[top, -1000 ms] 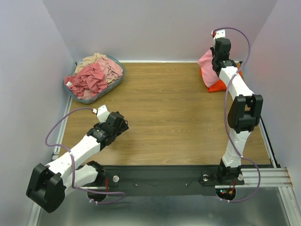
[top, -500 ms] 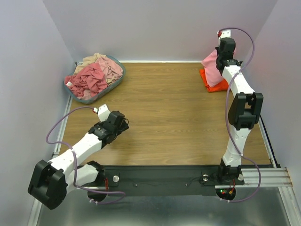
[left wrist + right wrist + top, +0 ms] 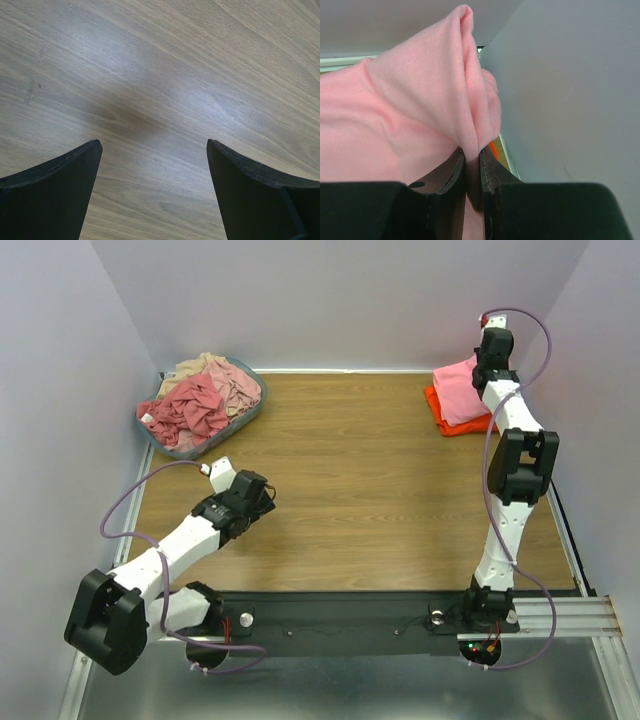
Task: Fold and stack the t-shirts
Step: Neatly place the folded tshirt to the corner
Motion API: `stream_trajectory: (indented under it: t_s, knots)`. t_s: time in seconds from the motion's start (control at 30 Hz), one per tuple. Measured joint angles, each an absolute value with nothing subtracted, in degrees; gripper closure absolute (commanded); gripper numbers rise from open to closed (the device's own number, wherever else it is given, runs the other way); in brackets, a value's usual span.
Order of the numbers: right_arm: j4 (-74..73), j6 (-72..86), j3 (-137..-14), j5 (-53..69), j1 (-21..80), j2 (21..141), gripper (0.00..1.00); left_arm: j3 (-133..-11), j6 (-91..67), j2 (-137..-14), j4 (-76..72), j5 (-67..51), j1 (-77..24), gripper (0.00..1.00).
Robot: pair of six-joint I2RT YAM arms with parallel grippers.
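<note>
Cloth has come down at the far right corner of the tabletop [image 3: 350,470]. A second ago the light pink t-shirt [image 3: 458,388] stood up as a bunched, hanging mass in front of the orange t-shirt [image 3: 434,403]; now it lies spread flat on top of it, with only a strip of orange showing along the near and left edges. The right gripper [image 3: 472,155] has moved with it down and toward the right wall and remains clenched on a doubled fold of the pink fabric, the cloth rising in a ridge straight out of the closed jaws.

The left gripper [image 3: 152,145] has hardly shifted. It hangs over bare wood near the left edge, toward the near side, with its jaws spread and nothing between them.

For the task, this reads as the second shirt landing on the stack — two done, judging by the pile. What is left of this step is to let go of the fold and draw back without dragging the pink layer askew, since the pinched ridge is not yet lying down. Further shirts, dusty rose and beige, are heaped unfolded in the basket [image 3: 245,415] at the far left corner — the free arm is the nearer one to them.
</note>
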State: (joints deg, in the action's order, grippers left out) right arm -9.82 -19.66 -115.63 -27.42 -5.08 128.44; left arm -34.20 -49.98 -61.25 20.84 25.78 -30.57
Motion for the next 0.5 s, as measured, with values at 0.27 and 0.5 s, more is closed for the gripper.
stream_trajectory:
  t_s: [0.27,0.5]
  knots:
    - [-9.52,-18.72,-116.66,-27.97,-5.93,131.13,0.19,-36.42,-49.3,-64.2,20.91,25.8,-30.24,0.02]
    - [-9.43,-15.75,-116.64,-28.75,-5.93,132.03,0.04,-39.27,-48.49,-65.39,21.39,26.61,-29.87,0.02]
